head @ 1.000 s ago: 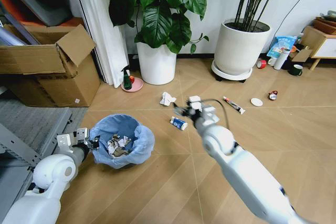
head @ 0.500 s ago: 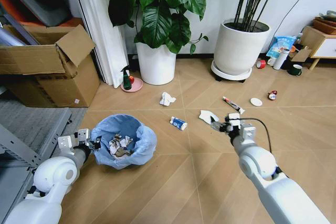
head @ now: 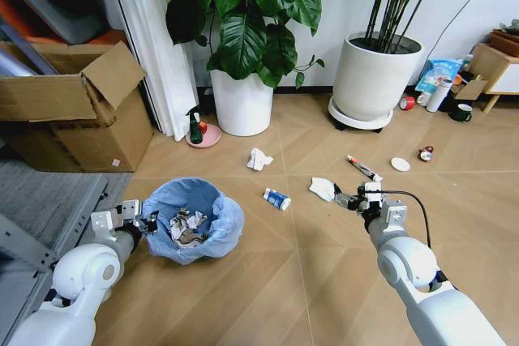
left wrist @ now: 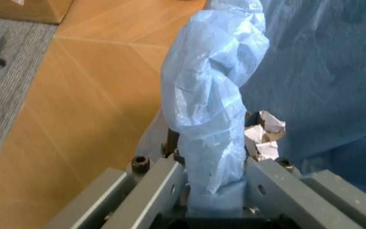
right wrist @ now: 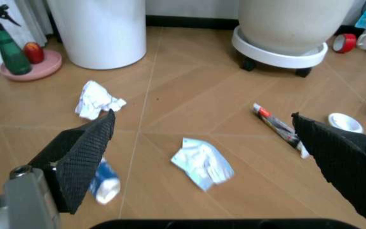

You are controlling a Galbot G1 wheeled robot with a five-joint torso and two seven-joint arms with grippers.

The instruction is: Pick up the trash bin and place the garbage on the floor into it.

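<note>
Trash bin (head: 195,220) upright, left claw (head: 146,222) clamping rim; right claw (head: 350,199) spread above garbage (head: 323,188).

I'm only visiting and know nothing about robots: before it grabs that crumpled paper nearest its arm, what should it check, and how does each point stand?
1. Right gripper open: ok.
2. Paper wad lies between the open fingers: ok.
3. Paper wad lies apart from the other litter: ok.
4. Left gripper clamped on the trash bin rim: ok.
5. Room left in the bin: ok, it holds paper only low down.
6. Grip firm enough for lifting: cannot tell.
</note>
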